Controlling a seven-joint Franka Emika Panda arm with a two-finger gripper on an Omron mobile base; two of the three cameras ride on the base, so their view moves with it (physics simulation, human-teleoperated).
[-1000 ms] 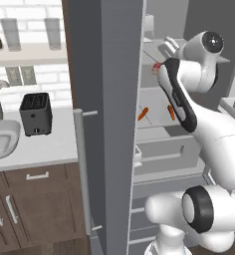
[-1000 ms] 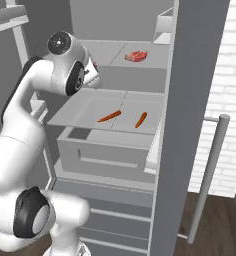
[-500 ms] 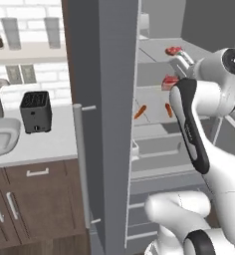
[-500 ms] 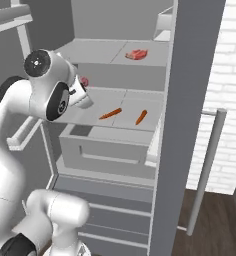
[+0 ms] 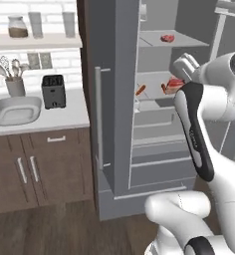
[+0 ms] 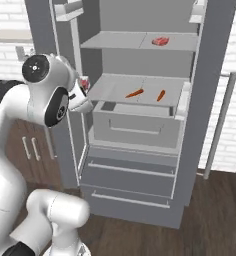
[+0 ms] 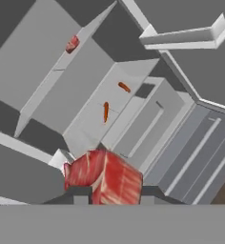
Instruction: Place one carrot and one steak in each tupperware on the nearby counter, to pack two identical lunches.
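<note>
The arm has pulled back from the fridge; the gripper [image 7: 109, 194] is clamped on one steak [image 7: 102, 177]. A second steak [image 6: 160, 41] sits on the top shelf, two carrots [image 6: 135, 93] [image 6: 161, 95] below.

Left base view: set behind the arm's left side, looking forward and down; takes in the counter [image 5: 50, 117] and the open fridge [image 5: 159, 99] at middle range.
Right base view: set behind the arm's right side, facing the fridge [image 6: 140, 100] more squarely, from a similar range.
Hand view: rolled, close in, looking along the gripper [image 7: 109, 195] into the fridge [image 7: 86, 90].
Shared by all three: the fridge shelves.
</note>
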